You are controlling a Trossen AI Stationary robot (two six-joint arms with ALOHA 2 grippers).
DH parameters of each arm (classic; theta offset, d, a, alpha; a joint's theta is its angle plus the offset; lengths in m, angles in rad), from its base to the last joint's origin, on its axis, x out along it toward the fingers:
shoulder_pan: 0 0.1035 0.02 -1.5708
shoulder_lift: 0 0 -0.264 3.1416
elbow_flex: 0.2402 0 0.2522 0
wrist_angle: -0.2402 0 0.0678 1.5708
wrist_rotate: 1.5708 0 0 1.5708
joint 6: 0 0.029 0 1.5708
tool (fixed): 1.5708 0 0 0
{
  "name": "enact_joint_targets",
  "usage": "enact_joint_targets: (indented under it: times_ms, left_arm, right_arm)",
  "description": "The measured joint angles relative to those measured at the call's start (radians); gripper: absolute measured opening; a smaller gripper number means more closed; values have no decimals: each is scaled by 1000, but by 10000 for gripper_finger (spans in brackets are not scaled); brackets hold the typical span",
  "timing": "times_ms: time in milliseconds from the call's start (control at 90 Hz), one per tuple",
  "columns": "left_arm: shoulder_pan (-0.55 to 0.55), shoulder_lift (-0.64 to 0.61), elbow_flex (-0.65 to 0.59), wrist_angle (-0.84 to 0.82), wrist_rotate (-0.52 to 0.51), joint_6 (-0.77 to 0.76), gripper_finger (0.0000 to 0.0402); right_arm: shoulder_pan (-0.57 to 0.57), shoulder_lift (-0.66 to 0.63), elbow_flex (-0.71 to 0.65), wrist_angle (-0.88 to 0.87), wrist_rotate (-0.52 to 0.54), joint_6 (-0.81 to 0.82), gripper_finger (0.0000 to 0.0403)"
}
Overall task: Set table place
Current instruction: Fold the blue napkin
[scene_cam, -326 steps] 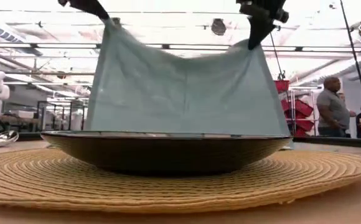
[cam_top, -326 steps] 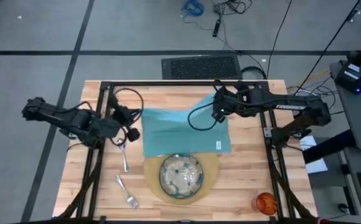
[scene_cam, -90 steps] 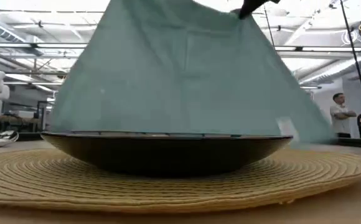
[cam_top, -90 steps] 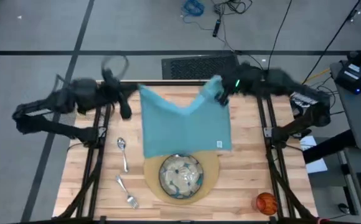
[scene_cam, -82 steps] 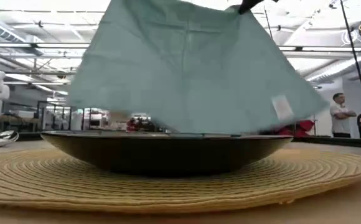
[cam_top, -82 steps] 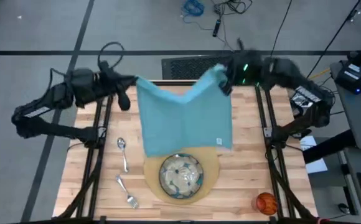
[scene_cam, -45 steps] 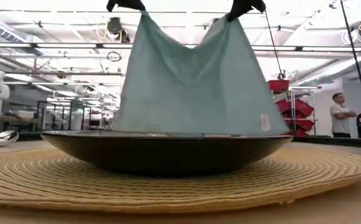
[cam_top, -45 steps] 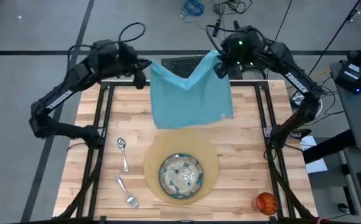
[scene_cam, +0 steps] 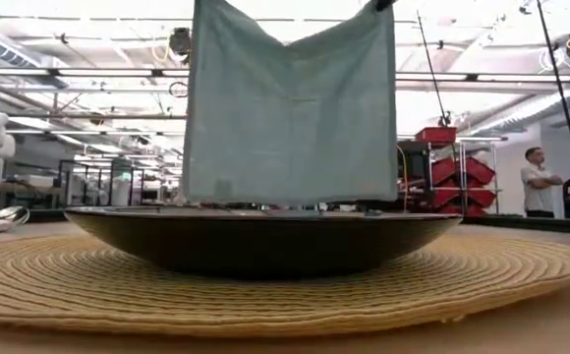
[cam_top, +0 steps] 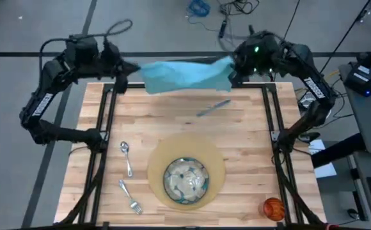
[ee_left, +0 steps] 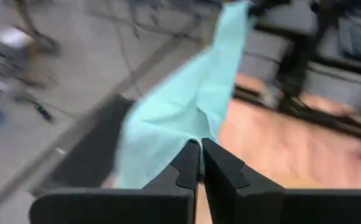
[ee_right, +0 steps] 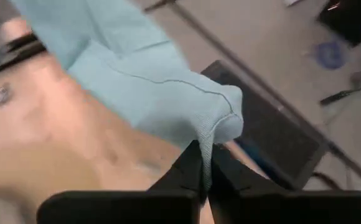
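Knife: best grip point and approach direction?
The knife lies flat and bare on the table, angled, beneath the napkin that both grippers hold aloft. Probably come straight down at mid-handle, fingers closing across its narrow width; nothing crowds it.

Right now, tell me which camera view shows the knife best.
The high view. It shows the knife lying bare on the table below the napkin, which the left hand and right hand hold up. In the low view the dish hides it; the wrist views show mostly napkin.
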Motion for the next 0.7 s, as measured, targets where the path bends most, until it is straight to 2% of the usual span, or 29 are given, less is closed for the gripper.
enact_joint_targets:
  times_ms: [267,467,700]
  left_arm:
    - [-125,-129,-337,-23,-1,-85,0]
    - [-219,-268,-609,-27,-3,-218,0]
    - [-344,-450,-799,1,-3,-414,0]
  right_arm:
    - [215,-4,-258,-85,29,191,0]
    - [364,-59,-492,-84,25,370,0]
    - [555,-180,-720,5,25,644,0]
